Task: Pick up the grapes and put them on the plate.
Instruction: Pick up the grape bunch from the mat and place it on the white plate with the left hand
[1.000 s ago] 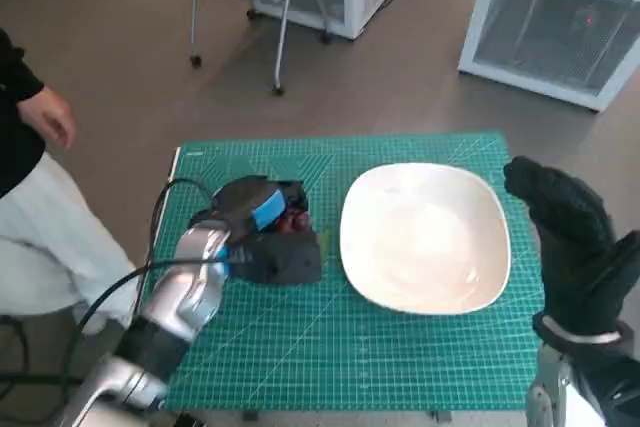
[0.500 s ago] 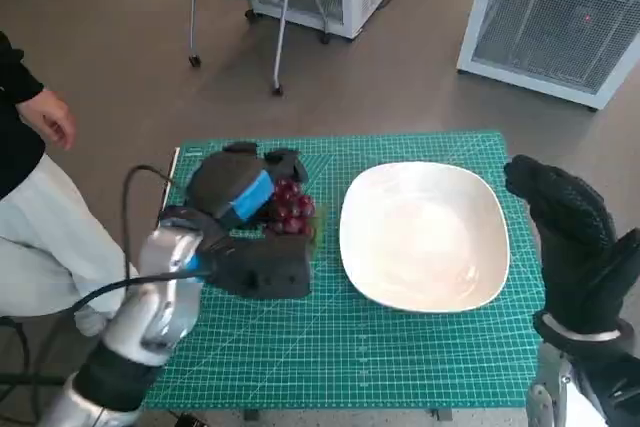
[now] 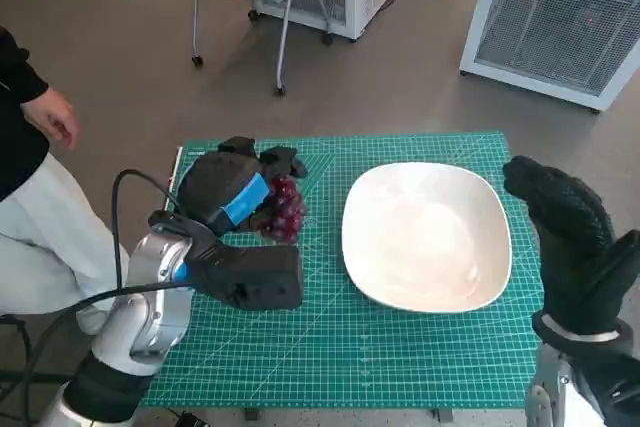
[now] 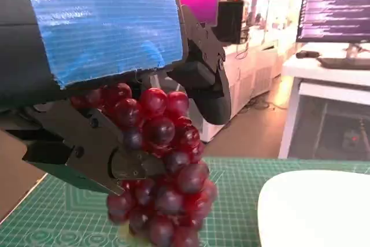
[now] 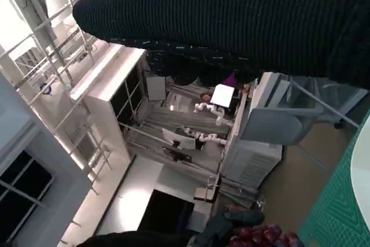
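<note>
1. Since the grapes (image 3: 283, 210) must be carried to the plate (image 3: 425, 237), they are gripped near the top of the bunch by the left hand (image 3: 232, 194), whose black fingers (image 4: 203, 70) are closed around the upper berries while the rest hangs free beneath.
2. From the left wrist view, the bunch (image 4: 159, 166) is seen hanging clear above the green cutting mat (image 3: 330, 347), which suggests it is held high so that the plate's rim can be cleared.
3. The grapes are located over the mat's left part, beside the plate but apart from it; nothing is seen on the plate.
4. The bunch's long axis is judged to run roughly vertically, with the wider end held in the hand and the lower tip pointed down at the mat.
5. The right hand (image 3: 565, 237) is held upright at the plate's right edge with nothing in it; whether its fingers are spread or together cannot be told from these views.
6. A sideways carry toward the plate is judged to be the step in hand; swinging of the loose lower berries could be a risk.
</note>
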`<action>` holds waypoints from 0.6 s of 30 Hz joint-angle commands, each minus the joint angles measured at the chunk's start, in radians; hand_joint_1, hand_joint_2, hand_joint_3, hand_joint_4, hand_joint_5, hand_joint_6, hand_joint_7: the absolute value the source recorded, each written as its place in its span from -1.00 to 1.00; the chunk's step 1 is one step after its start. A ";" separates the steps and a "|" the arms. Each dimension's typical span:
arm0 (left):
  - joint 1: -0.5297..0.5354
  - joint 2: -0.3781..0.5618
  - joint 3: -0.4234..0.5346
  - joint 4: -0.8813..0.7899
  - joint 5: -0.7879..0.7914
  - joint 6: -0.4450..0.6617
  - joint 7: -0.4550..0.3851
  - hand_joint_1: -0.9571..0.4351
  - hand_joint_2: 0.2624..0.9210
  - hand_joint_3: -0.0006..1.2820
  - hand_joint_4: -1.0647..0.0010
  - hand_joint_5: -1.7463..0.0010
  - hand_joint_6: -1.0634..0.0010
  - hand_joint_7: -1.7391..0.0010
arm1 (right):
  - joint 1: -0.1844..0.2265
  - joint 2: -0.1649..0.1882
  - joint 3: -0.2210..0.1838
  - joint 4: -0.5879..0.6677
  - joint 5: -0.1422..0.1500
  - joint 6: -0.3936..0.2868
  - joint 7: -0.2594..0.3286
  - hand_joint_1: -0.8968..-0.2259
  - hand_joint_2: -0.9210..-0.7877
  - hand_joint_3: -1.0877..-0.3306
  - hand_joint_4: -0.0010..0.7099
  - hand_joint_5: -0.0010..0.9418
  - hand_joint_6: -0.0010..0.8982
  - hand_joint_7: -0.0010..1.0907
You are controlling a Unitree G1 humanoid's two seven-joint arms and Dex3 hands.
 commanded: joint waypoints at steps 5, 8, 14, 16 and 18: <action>-0.020 -0.014 0.004 -0.015 0.012 -0.013 -0.001 0.39 0.98 -0.89 -0.34 -0.45 -0.23 -0.14 | 0.016 0.008 0.004 0.004 0.001 0.010 -0.001 0.11 -1.00 0.42 0.30 -1.00 -0.71 -0.02; -0.028 -0.022 0.001 -0.010 0.007 -0.015 -0.009 0.38 0.99 -0.90 -0.37 -0.39 -0.18 -0.22 | 0.019 0.007 0.003 0.000 0.003 0.012 -0.002 0.11 -1.00 0.42 0.30 -1.00 -0.71 -0.02; -0.063 -0.059 -0.017 0.001 0.003 -0.011 -0.032 0.38 1.00 -0.90 -0.37 -0.37 -0.15 -0.25 | 0.025 0.004 -0.001 -0.007 0.001 0.015 -0.006 0.11 -1.00 0.42 0.30 -1.00 -0.72 -0.02; -0.086 -0.086 -0.034 -0.004 0.012 0.004 -0.048 0.38 0.99 -0.89 -0.36 -0.42 -0.19 -0.19 | 0.024 0.003 -0.003 -0.004 0.001 0.015 -0.005 0.11 -1.00 0.42 0.30 -1.00 -0.72 -0.02; -0.115 -0.124 -0.061 -0.016 0.031 0.028 -0.069 0.38 0.99 -0.89 -0.34 -0.46 -0.21 -0.15 | 0.024 0.004 -0.003 0.000 0.001 0.014 -0.004 0.11 -1.00 0.42 0.30 -1.00 -0.72 -0.02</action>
